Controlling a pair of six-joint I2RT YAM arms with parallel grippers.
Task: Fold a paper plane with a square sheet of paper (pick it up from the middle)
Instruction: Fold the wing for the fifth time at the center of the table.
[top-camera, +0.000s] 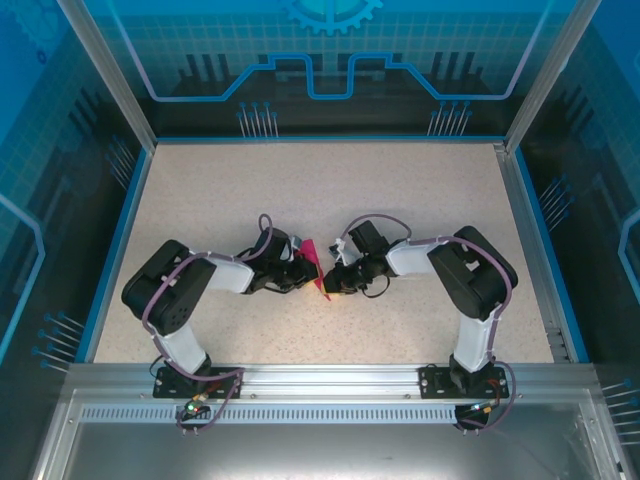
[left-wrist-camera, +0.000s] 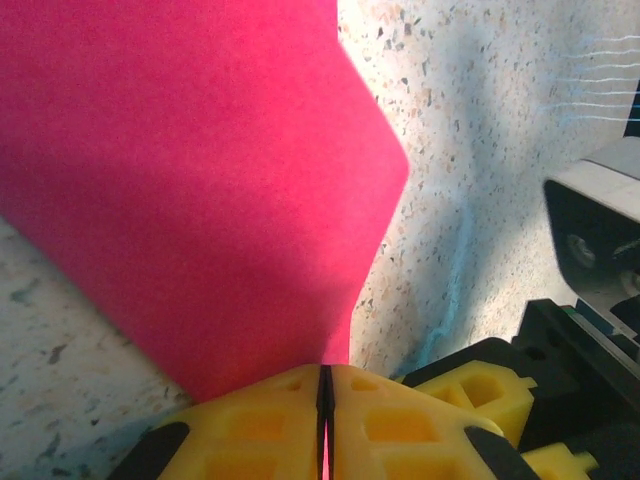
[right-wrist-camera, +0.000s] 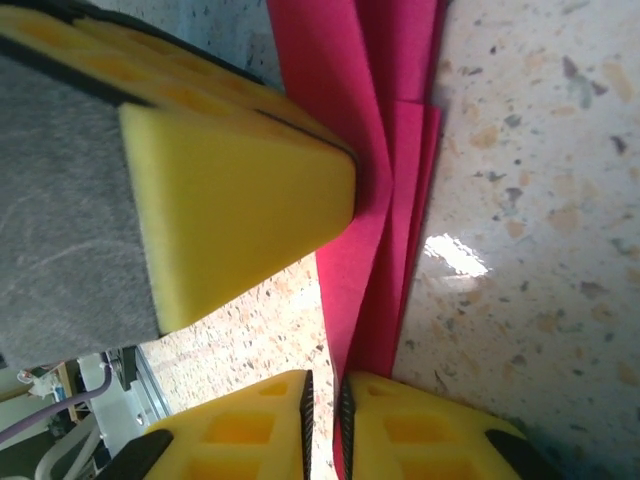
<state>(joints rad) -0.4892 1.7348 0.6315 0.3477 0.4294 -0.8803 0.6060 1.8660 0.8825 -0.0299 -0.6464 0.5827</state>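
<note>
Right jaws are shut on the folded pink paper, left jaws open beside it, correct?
No. The left gripper has its jaws shut on the paper, as the left wrist view shows. The right gripper is opening, with the paper still between its jaws.

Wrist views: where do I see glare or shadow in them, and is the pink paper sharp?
Right wrist view: a small white glare spot sits on the table right of the pink paper, whose folded edges look sharp. Left wrist view: a broad soft shadow crosses the table beside the paper, which has a brighter patch near the yellow fingers.
</note>
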